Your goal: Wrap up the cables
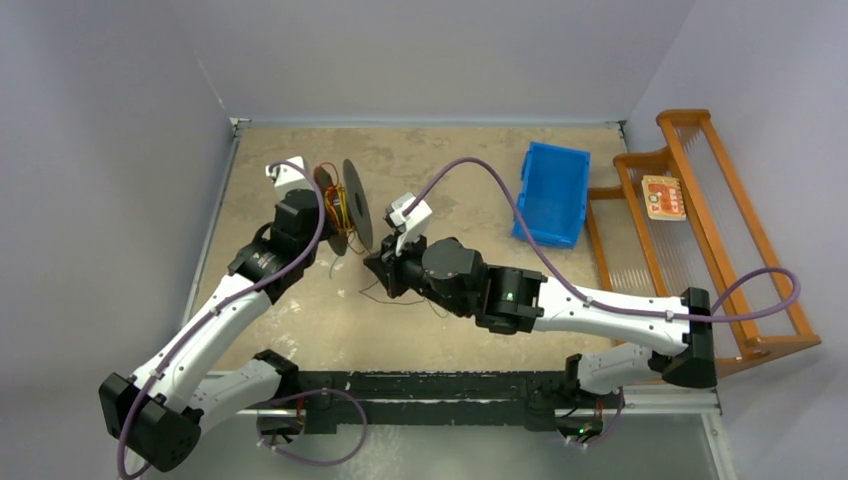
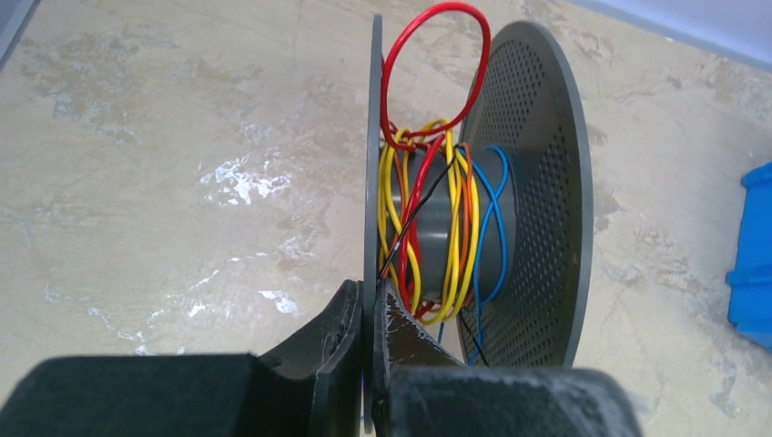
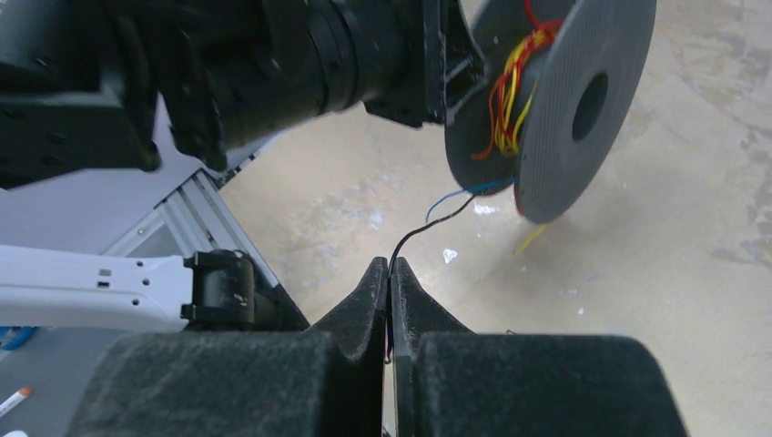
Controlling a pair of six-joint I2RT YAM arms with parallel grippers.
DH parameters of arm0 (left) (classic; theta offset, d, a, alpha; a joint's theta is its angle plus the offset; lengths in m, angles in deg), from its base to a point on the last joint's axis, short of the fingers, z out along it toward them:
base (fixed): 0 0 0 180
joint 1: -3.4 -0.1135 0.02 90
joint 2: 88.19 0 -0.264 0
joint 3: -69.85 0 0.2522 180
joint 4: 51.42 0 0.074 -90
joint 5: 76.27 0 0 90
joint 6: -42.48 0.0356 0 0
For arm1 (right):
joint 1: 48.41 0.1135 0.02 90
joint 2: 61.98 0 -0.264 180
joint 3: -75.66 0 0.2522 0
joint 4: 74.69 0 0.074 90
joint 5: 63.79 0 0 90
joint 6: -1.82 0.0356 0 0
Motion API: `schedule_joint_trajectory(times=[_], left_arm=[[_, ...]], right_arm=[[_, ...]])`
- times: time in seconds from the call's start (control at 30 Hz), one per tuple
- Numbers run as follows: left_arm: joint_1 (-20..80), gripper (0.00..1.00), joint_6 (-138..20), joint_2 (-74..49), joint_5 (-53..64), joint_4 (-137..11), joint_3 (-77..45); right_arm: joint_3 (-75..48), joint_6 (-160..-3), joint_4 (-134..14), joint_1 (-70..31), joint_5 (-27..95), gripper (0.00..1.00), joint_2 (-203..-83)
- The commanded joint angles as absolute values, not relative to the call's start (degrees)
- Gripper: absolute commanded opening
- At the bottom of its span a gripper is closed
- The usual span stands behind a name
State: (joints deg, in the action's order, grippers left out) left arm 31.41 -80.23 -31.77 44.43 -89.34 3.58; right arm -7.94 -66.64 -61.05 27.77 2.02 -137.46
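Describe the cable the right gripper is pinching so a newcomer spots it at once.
Left of the table's middle, the left gripper clamps a dark two-flanged spool on edge. From its underside a hair-thin black cable runs to the shut right gripper. Unlike the red, yellow, orange and blue strands on the core, it is black and leaves the spool.

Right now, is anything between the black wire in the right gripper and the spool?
Nothing visible. The black wire runs clear from the right gripper to the spool, which the left gripper holds by its rim.
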Motion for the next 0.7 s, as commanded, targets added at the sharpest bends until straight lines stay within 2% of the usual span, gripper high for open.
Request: schedule_joint_trajectory(times=[0.0, 0.1, 0.4, 0.67], left_arm=[[32.7, 0.00, -78.6, -32.1, 45.4, -85.5, 2.9], [33.7, 0.00, -77.9, -32.3, 45.2, -86.8, 3.0], [36.0, 0.00, -73.4, -34.4, 40.7, -91.7, 2.8], [36.7, 0.00, -67.8, -34.5, 34.5, -97.1, -0.1]], right_arm=[[-15.3, -70.5, -59.8, 28.1, 3.3, 0.00, -138.1], [-19.6, -72.1, -55.5, 28.1, 5.0, 0.00, -139.7], [-28.4, -84.5, -48.0, 25.9, 0.2, 0.00, -144.1], [-30.4, -91.5, -41.9, 18.0, 11.1, 0.00, -145.2]])
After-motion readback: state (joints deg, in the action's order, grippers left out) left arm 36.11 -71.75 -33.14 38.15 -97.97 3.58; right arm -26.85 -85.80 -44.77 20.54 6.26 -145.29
